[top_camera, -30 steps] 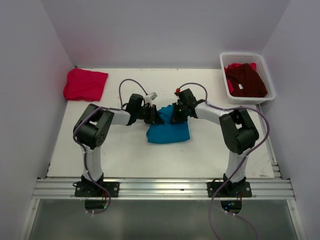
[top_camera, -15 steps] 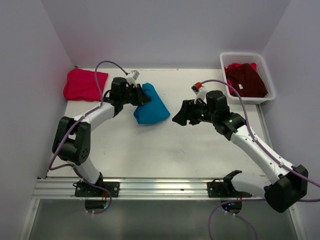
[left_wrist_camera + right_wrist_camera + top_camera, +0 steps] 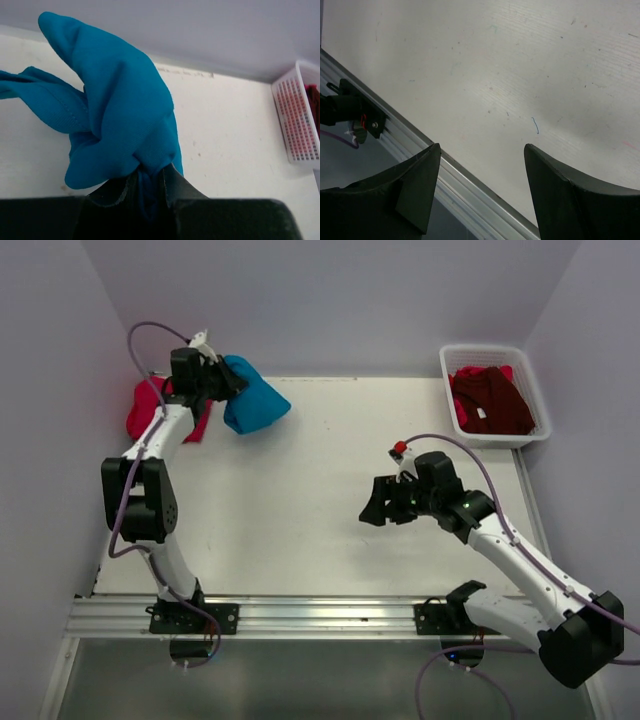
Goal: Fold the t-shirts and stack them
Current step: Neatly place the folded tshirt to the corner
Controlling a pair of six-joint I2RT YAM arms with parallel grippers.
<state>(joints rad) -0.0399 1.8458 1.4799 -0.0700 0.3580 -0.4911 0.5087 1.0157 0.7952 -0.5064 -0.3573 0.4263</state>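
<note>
The teal-blue t-shirt [image 3: 258, 405] hangs bunched in the air over the table's far left, and my left gripper [image 3: 226, 385] is shut on it. In the left wrist view its cloth [image 3: 115, 110] bulges out of my left gripper [image 3: 148, 176], pinched between the dark fingers. The bright pinkish-red t-shirt [image 3: 142, 416] lies folded at the far left, partly hidden by the left arm. A dark maroon t-shirt [image 3: 492, 400] lies in the basket. My right gripper [image 3: 372, 506] hovers open right of the table's middle, and the right wrist view shows nothing between its fingers [image 3: 482, 150].
The white mesh basket [image 3: 449, 362] stands at the far right corner and also shows as a basket [image 3: 299, 125] in the left wrist view. Grey walls close the table on three sides. The aluminium rail [image 3: 470, 200] runs along the near edge.
My left arm has swung the teal-blue t-shirt from the table's middle up to the far left. My right gripper opened and drew back to the right and nearer.
</note>
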